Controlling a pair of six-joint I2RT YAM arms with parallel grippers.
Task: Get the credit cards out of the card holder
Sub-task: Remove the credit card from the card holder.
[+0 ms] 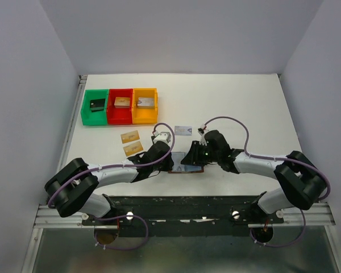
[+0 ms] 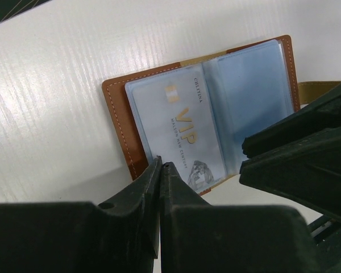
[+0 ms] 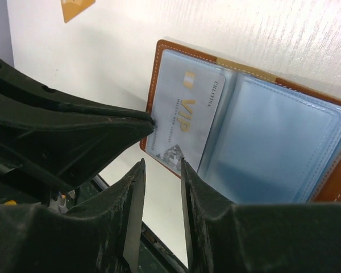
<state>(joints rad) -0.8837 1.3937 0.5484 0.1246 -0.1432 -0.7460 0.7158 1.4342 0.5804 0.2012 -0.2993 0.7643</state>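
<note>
White table point(image 1: 244, 108): bins point(image 1: 120, 119) beyond card holder point(image 2: 116, 108)

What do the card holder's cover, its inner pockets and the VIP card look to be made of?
The card holder cover: brown leather or leather-look, matte, with pale stitching along the edge. The inner pockets: clear bluish soft plastic, glossy with sheen. The VIP card: probably plastic, pale with gold print, seen through its pocket.
</note>
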